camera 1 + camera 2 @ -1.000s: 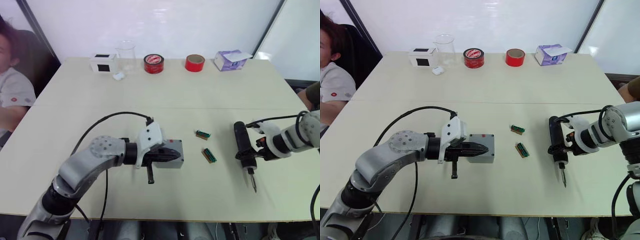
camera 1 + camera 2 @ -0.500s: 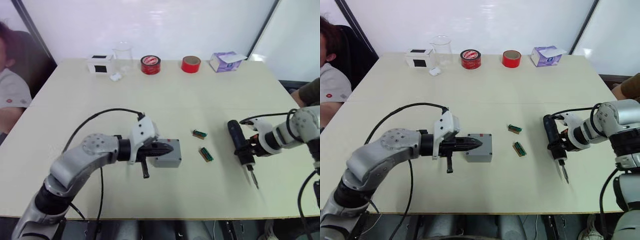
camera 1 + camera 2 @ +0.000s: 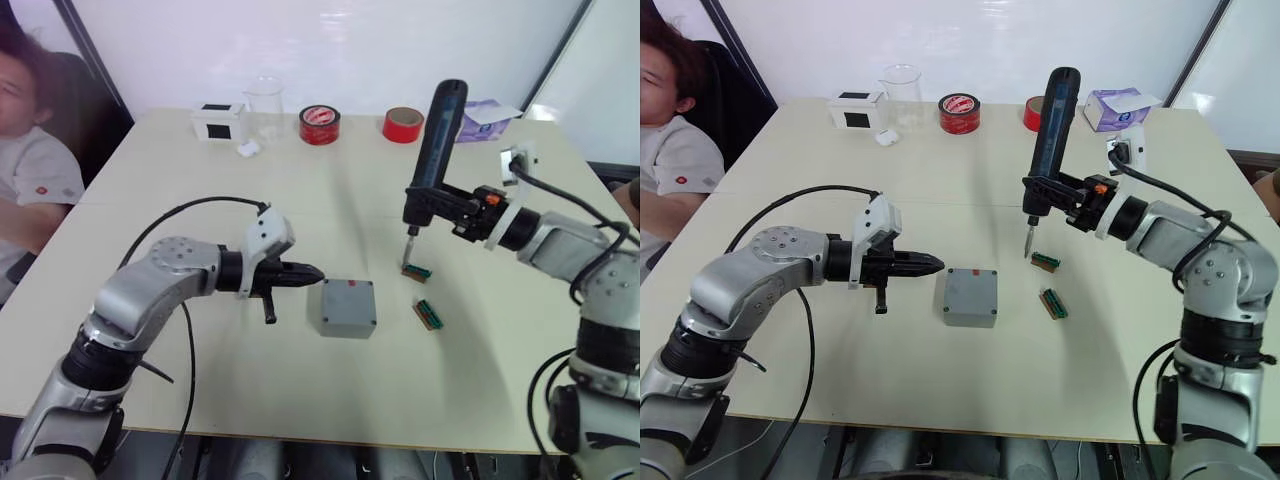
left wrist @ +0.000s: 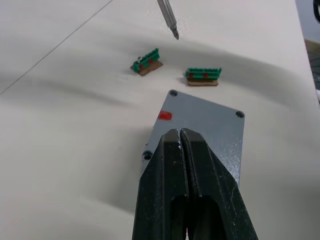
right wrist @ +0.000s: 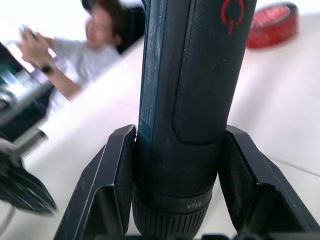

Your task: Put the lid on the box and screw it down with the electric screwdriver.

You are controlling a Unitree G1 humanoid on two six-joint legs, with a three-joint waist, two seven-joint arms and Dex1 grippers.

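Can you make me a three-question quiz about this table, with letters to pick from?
1. Where is the grey box?
A. on the table between the two arms
B. beside the tissue box
C. in the left gripper

2. How many rolls of red tape are at the far edge?
A. one
B. two
C. four

3. What is the right gripper doing?
A. resting open on the table
B. holding the electric screwdriver upright
C. gripping a small green board

Answers:
1 A, the box sits on the table just past the shut left gripper.
2 B, one tape roll and another tape roll are there.
3 B, its fingers clamp the screwdriver, bit pointing down.
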